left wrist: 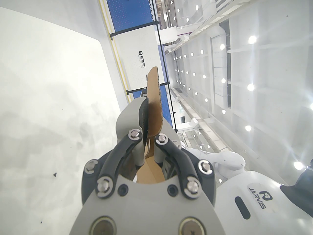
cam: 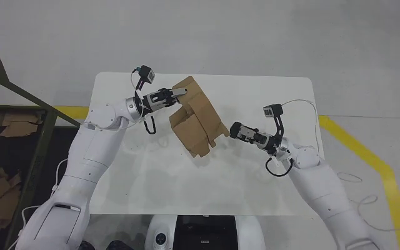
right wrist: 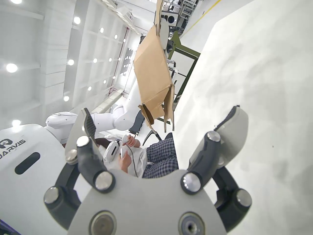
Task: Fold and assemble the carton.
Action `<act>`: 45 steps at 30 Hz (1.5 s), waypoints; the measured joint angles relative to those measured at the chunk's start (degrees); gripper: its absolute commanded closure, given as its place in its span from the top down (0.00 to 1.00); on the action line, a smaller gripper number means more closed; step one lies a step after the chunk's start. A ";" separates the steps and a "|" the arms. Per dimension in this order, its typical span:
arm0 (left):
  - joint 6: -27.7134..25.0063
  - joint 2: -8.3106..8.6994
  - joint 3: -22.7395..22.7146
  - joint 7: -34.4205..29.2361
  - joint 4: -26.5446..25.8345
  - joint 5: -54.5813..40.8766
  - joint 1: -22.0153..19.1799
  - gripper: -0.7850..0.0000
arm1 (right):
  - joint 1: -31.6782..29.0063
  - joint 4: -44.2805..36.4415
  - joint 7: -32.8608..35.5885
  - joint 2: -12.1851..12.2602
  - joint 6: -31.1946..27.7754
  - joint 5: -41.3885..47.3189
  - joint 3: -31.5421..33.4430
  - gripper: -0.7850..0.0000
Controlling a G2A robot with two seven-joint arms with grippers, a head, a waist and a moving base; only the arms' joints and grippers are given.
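A brown cardboard carton (cam: 197, 119), partly opened into a tube with loose flaps, hangs tilted above the middle of the white table (cam: 250, 181). My left gripper (cam: 179, 93) is shut on one of its upper flaps; the left wrist view has the flap's edge (left wrist: 154, 99) pinched between the fingers (left wrist: 144, 113). My right gripper (cam: 234, 130) stands open just beside the carton's lower right corner, apart from it. In the right wrist view the carton (right wrist: 152, 74) hangs ahead of the spread fingers (right wrist: 88, 123), with nothing between them.
A dark bin with cardboard scraps (cam: 19, 128) stands off the table's left side. A yellow floor line (cam: 356, 144) runs on the right. Bare table surface lies in front of the carton and toward the right.
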 measured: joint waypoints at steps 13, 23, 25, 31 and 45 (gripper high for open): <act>0.00 0.00 0.00 0.00 0.00 0.00 0.00 0.00 | 4.66 1.97 -0.54 -2.31 0.59 -1.97 -5.28 0.38; 0.00 0.00 0.00 0.00 0.00 0.00 0.00 0.00 | 6.00 4.15 -0.03 -3.09 1.24 -0.95 -6.00 0.04; 0.00 0.00 0.00 0.00 0.00 0.00 0.00 0.00 | 6.06 4.39 0.85 -3.20 1.71 0.09 -6.15 0.00; 0.00 0.00 0.00 -0.01 0.00 0.00 0.00 0.00 | 6.45 5.44 5.10 -3.51 3.53 4.77 -6.32 0.00; 0.00 0.00 0.00 0.00 0.00 0.00 0.00 1.00 | 4.94 6.17 10.92 -2.47 6.03 8.45 -1.82 0.00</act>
